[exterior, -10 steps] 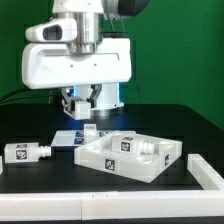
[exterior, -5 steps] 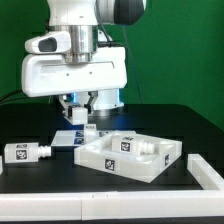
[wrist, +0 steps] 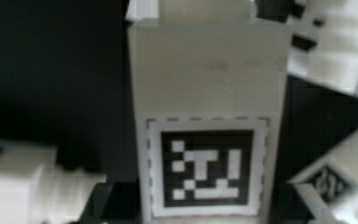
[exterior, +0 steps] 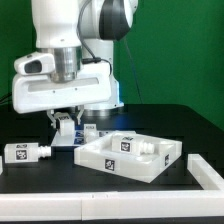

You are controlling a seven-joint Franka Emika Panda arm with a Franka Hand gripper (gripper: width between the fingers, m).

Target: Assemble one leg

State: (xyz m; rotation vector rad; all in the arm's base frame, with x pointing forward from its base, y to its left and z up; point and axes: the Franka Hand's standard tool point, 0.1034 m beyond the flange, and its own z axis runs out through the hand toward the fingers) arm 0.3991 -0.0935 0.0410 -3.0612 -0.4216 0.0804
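My gripper (exterior: pixel 66 124) is low over the table, left of centre in the exterior view, shut on a white leg (exterior: pixel 67 127) that lies level between the fingers. In the wrist view that leg (wrist: pixel 202 90) fills the middle, its black-and-white tag facing the camera, with my gripper (wrist: pixel 197 208) closed on its sides. A second white tagged leg (exterior: pixel 26 152) lies flat on the black table at the exterior view's left, apart from the gripper.
The wide white rimmed panel (exterior: pixel 104 156) sits right of centre with a white part (exterior: pixel 148 149) lying in it. The marker board (exterior: pixel 84 139) lies under and behind the gripper. Another white piece (exterior: pixel 207 173) is at the front right edge.
The arm has moved toward the exterior view's left and slightly lower, carrying the leg with it. The second leg and the panel have not moved.
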